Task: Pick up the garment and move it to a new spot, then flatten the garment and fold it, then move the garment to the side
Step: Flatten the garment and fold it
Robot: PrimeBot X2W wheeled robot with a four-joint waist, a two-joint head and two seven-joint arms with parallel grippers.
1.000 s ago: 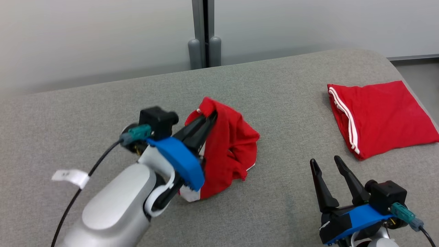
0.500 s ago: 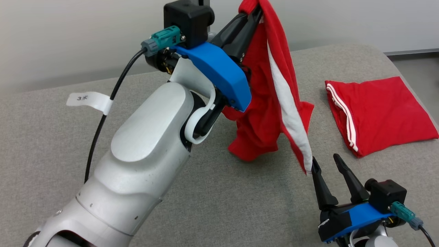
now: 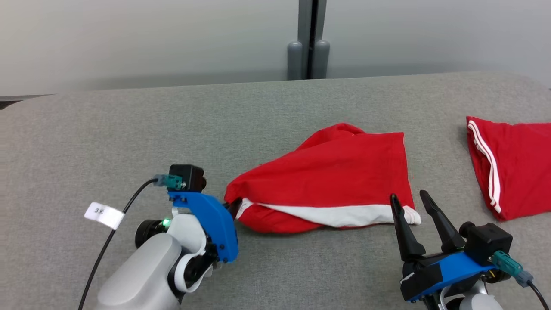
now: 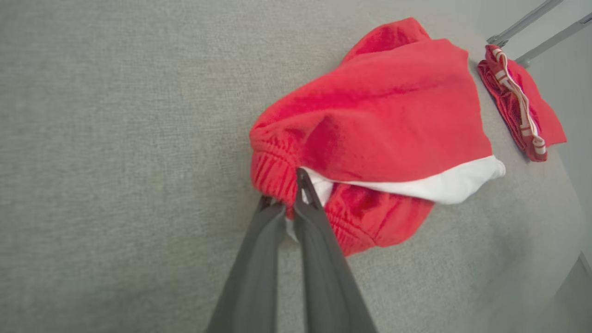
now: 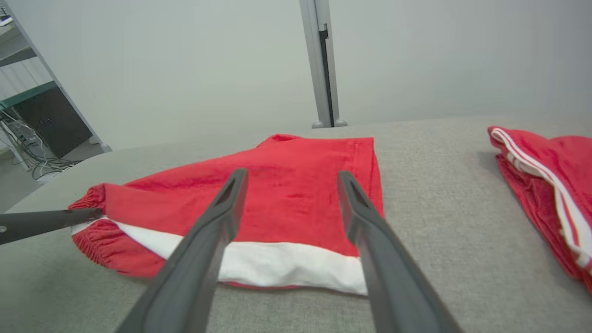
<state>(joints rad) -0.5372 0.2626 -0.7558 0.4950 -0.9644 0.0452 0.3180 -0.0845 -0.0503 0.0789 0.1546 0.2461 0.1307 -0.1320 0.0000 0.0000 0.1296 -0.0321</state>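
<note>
Head view: garment (image 3: 335, 172) lay mid-frame, unflattened; left gripper (image 3: 233, 206) pinched its waistband, right gripper (image 3: 409, 197) gaped empty, lower right; flattening and folding were pending.

Left hand (image 4: 284, 189): blue bracket (image 3: 211, 224) (black cable (image 3: 100, 254)).

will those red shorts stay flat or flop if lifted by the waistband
Likely floppy: the red shorts lie in soft folds. Probably light: the left gripper holds them by a small pinch of waistband. Pushed, they'd probably bunch on the fabric-covered table.
</note>
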